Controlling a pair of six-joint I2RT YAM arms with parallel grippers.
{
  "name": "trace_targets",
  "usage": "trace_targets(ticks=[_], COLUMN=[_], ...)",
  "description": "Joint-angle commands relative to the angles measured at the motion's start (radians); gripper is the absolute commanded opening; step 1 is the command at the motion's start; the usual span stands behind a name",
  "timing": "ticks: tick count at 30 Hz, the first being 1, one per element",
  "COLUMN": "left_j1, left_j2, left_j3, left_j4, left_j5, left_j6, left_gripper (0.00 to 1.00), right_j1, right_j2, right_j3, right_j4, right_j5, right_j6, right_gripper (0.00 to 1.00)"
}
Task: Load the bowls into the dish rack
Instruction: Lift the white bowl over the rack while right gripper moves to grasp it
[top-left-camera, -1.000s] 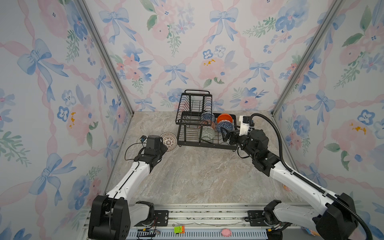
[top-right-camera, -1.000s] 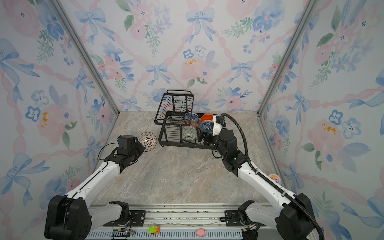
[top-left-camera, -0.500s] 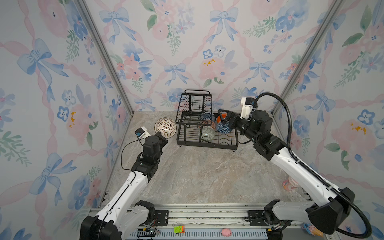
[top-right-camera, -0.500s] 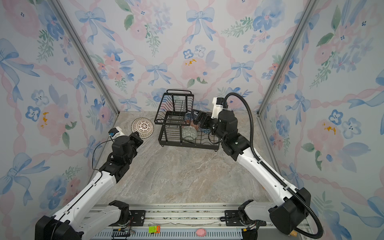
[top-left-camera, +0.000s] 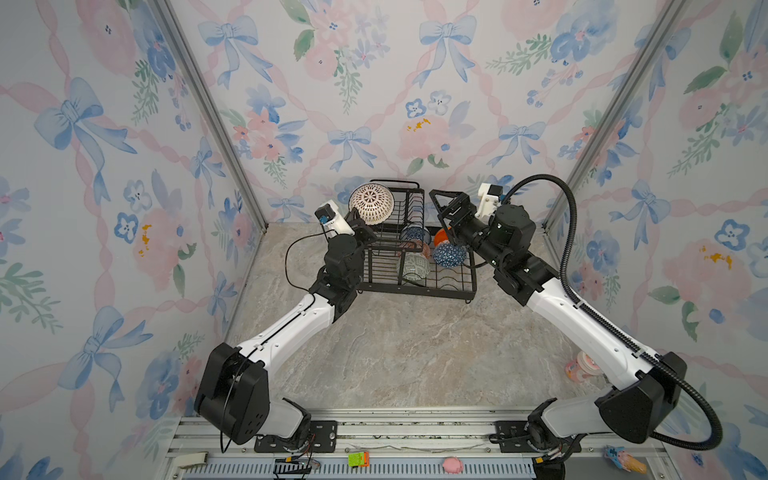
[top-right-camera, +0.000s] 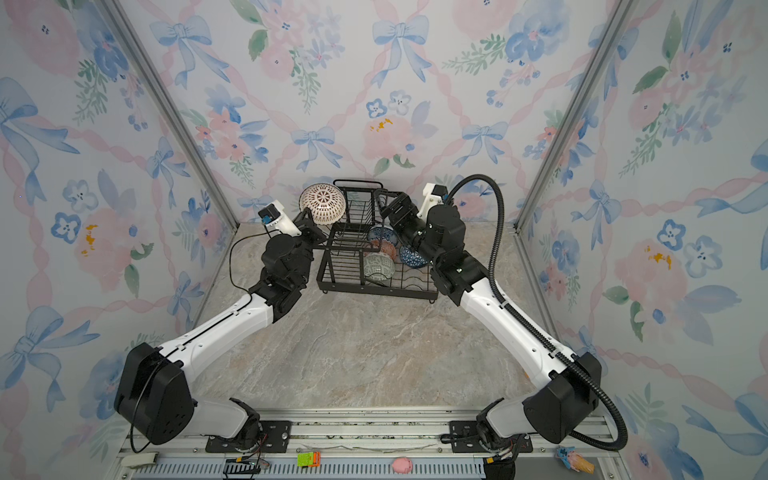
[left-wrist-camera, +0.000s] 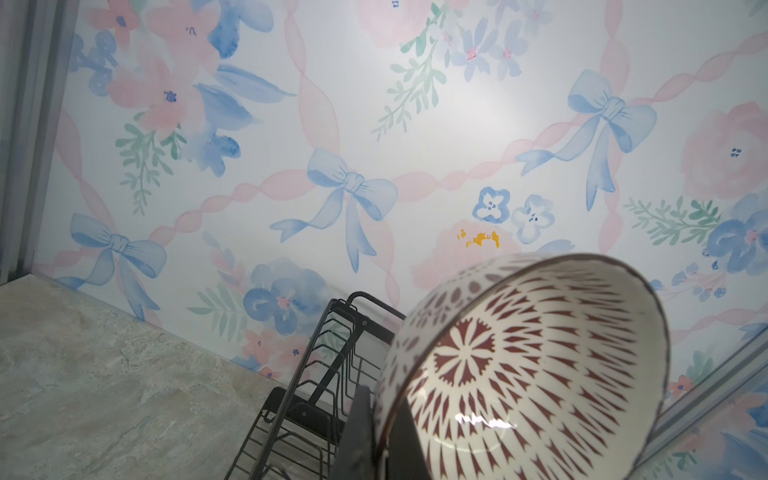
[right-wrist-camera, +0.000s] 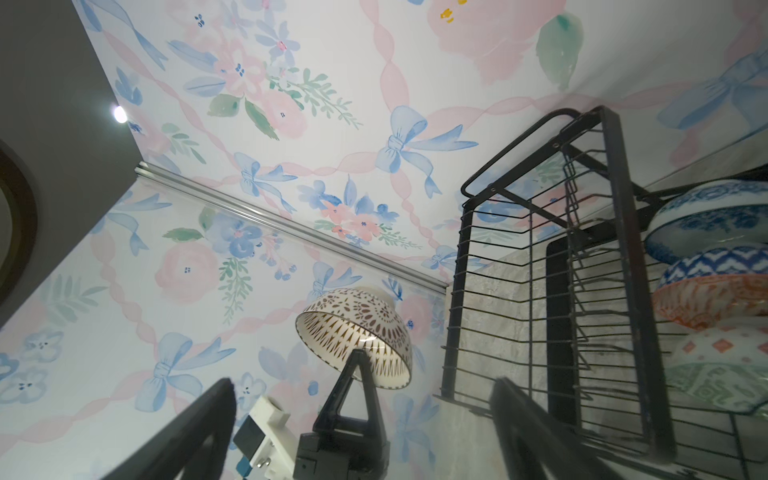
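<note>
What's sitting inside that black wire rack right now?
Four patterned bowls in the rack: blue-and-white, red-orange, grey-green, dark blue. An orange one shows partly, the rest covered by the right arm.

- The left end effector (top-left-camera: 356, 218) has lifted the white lattice bowl (top-left-camera: 371, 202) off the surface (top-left-camera: 395, 353), up beside the upper basket of the dish rack (top-left-camera: 419, 291).
- The right end effector (top-left-camera: 451, 208) has risen from the rack's lower tray to above it.

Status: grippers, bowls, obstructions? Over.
Left gripper shut on white lattice bowl, raised beside dish rack. Right gripper open, empty, above other bowls in rack. No obstruction seen.
</note>
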Motion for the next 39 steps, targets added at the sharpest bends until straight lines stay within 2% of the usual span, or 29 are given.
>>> trace_targets(ticks=[1,7,14,25,30,36,39], left_j1=[-0.021,-0.069,-0.131,-0.204,-0.220,-0.224,-0.225], left_j2=[0.038,0.118,0.193,0.236,0.231,0.224,0.222], left_j3=[0.038,0.055,0.102,0.101,0.073,0.049,0.041], left_j4=[0.169,0.283,0.367,0.495,0.555,0.588,0.597], left_j5=[-0.047,-0.088,-0.131,-0.173,-0.191,-0.205,-0.212], left_j6=[0.080,0.138,0.216,0.321,0.358,0.381,0.388], left_gripper=[0.00,0.00,0.00,0.00,0.00,0.00,0.00], right_j1=[0.012,0.022,0.042,0.031,0.018,0.009,0.000], right_j2=[0.029,0.091,0.153,0.263,0.293,0.282,0.273], right_j3=[0.049,0.054,0.098,0.140,0.151,0.141,0.140], right_j4=[0.151,0.286,0.325,0.384,0.397,0.379,0.375], right_j5=[-0.030,-0.035,-0.031,0.011,0.015,0.027,0.027], right_j6=[0.186,0.354,0.417,0.528,0.559,0.534,0.521], right_gripper=[0.99,0.98,0.92,0.77,0.64,0.46,0.34])
